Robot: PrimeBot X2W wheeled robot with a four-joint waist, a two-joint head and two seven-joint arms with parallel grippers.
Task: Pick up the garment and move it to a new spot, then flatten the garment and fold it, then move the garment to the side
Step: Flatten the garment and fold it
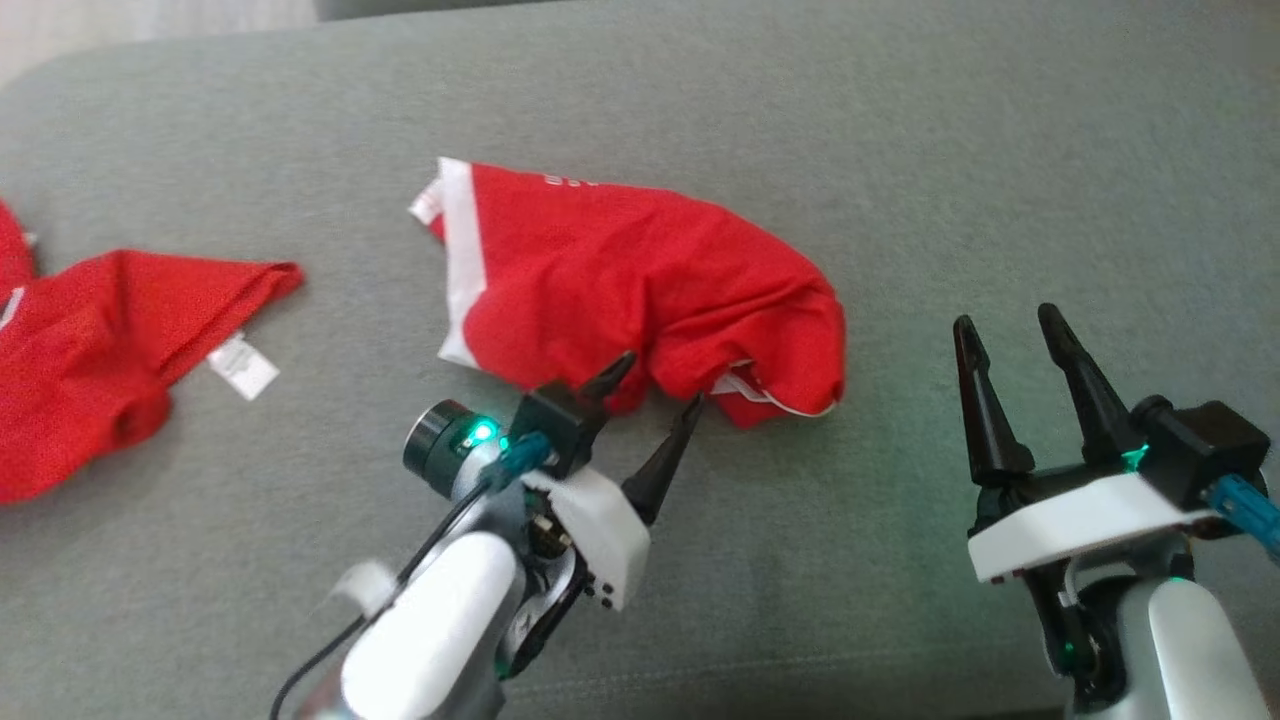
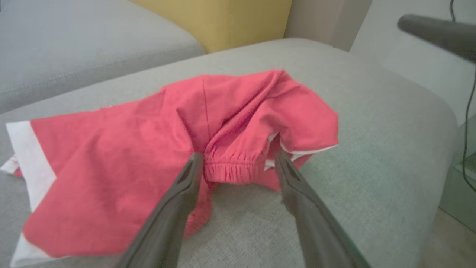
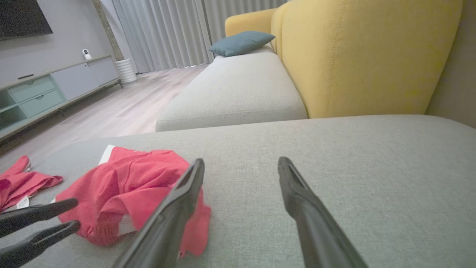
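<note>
Items I can see from the operator's station:

1. Grey sofa seat (image 1: 900, 150): carries everything listed below. A yellow backrest (image 3: 364, 56) rises behind its far edge.

2. Garment (image 1: 640, 280), red: lies crumpled near the middle of the seat. It has a white band (image 1: 462, 260) along its left end and a gathered elastic waistband (image 2: 230, 171) at its near edge (the bunched end, facing me).

3. Left pincer (image 1: 660, 382): jaws apart and clamped on nothing. Its fingertips are at the garment's near edge, and in the left wrist view the waistband sits between them. I cannot tell whether the fingers press on the cloth.

4. Right pincer (image 1: 1006, 320): jaws apart and empty. It is over bare upholstery toward the seat's right end, well apart from the garment, with its fingers pointing at the far edge.

5. Second red garment (image 1: 90, 350): lies in a heap toward the seat's left end, apart from the first, with a white label (image 1: 243, 367) at its near side.

6. Blue pillow (image 3: 241, 42): rests on the neighbouring seat section by the backrest.
</note>
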